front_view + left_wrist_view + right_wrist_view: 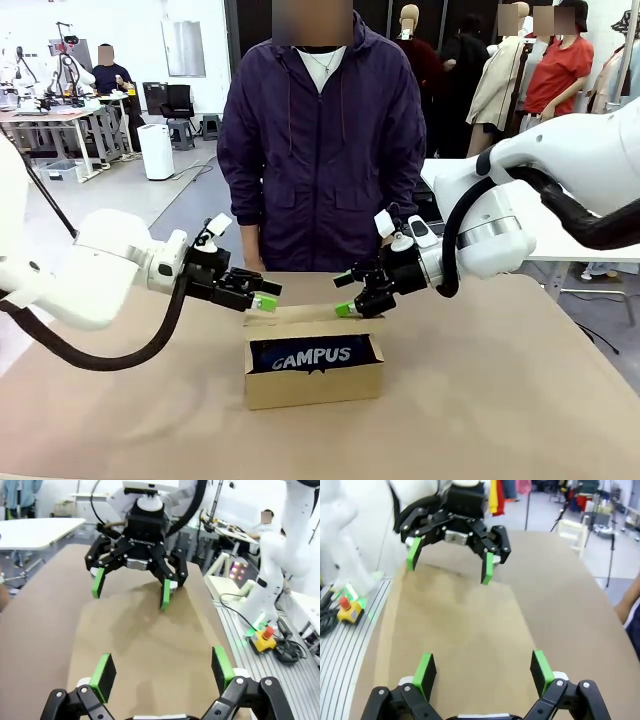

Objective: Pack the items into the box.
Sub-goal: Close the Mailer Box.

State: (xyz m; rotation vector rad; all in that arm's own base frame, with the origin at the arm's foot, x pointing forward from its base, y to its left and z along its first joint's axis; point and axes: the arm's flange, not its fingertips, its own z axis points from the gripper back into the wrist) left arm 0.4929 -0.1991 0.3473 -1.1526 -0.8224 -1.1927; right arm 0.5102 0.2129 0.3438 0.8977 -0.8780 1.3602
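Observation:
The brown cardboard box (314,388) stands at the table's middle with its lid flap (300,317) up behind it. A navy pencil case (312,355) with white "CAMPUS" lettering lies inside. My left gripper (268,295) hangs open just above the flap's left end. My right gripper (342,294) is open above its right end, and the two face each other. In the left wrist view my own open gripper (162,672) looks at the right gripper (130,597). The right wrist view has my open gripper (482,672) facing the left gripper (448,571). Both are empty.
A person in a dark purple jacket (320,140) stands close behind the far table edge. A red emergency stop button (263,636) and cables lie off the table's side. Bare brown tabletop (520,400) spreads to both sides of the box.

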